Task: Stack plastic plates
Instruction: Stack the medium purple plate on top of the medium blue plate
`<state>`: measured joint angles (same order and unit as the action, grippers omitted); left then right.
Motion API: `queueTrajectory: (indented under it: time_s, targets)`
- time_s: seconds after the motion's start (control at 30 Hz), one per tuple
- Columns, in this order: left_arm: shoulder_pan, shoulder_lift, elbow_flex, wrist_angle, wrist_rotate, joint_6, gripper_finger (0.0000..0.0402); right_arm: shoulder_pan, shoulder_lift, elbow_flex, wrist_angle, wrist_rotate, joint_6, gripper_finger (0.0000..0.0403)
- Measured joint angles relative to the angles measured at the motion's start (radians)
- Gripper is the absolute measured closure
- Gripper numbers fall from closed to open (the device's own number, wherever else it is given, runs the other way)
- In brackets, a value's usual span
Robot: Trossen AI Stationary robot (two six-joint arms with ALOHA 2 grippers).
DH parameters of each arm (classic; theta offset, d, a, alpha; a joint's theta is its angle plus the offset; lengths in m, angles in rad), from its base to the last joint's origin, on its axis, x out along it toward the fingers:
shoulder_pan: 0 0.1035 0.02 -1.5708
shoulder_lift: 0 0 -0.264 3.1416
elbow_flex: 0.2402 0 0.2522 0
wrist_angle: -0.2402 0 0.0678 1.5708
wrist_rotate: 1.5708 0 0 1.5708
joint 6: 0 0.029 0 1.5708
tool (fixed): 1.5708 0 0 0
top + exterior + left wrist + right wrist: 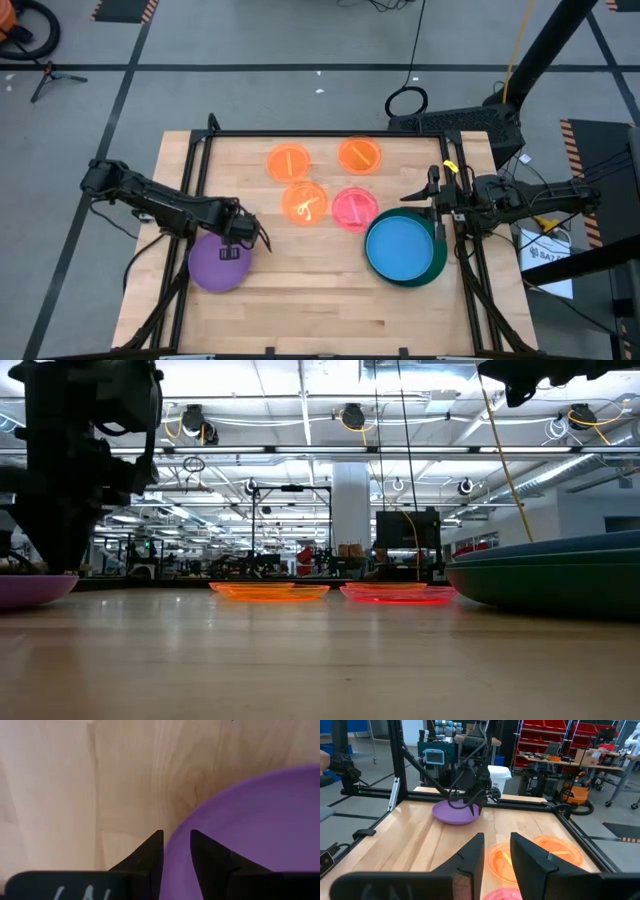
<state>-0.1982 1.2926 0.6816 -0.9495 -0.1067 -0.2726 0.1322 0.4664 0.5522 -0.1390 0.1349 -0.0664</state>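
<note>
The purple plate point(215, 268) lies near the table's left edge; it also shows as the purple plate point(250, 830) and the purple plate point(451, 814). My left gripper point(238, 240) stands over its far right rim, part open. A blue plate point(400, 246) sits inside a dark green plate point(436, 268) at the right. Three orange plates point(288, 162) point(360, 155) point(305, 202) and a pink plate point(354, 208) lie flat in the middle. My right gripper point(432, 192) hovers open beyond the blue plate, touching nothing. My left gripper point(176, 837) holds nothing yet, its fingers parted over the purple plate's far right rim point(172, 845), with one finger over the dish and one outside. The fingers point(150, 852) come from above, pointing down. In the low view the plate's underside point(30, 595) looks to be on the table.
Black frame rails point(330, 133) run along the table's far, left and right edges. Bare wood point(310, 290) lies along the near half between the purple plate and the blue-and-green stack. The right arm point(520, 195) reaches in over the right rail.
</note>
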Motion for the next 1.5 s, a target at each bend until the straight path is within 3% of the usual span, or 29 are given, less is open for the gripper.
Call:
queueTrajectory:
  time_s: [0.67,0.9,1.2,1.27,1.5]
  targets:
    - [0.039,0.0,-0.006,0.106,0.01,-0.022,0.0298,0.0,0.0,0.0,0.0,0.0,-0.002,0.0316]
    - [0.039,0.001,-0.001,0.202,-0.128,-0.085,0.0298,0.0,0.0,0.0,0.0,0.0,-0.006,0.0316]
    - [-0.01,0.001,0.122,0.09,-0.098,-0.113,0.0298,0.0,0.0,0.0,0.0,0.0,-0.008,0.0316]
    - [-0.035,0.0,0.14,0.048,-0.05,-0.131,0.0298,0.0,0.0,0.0,0.0,0.0,-0.009,0.0316]
    - [-0.15,0.004,0.084,-0.021,0.074,-0.299,0.0298,0.0,0.0,0.0,0.0,0.0,-0.015,0.0316]
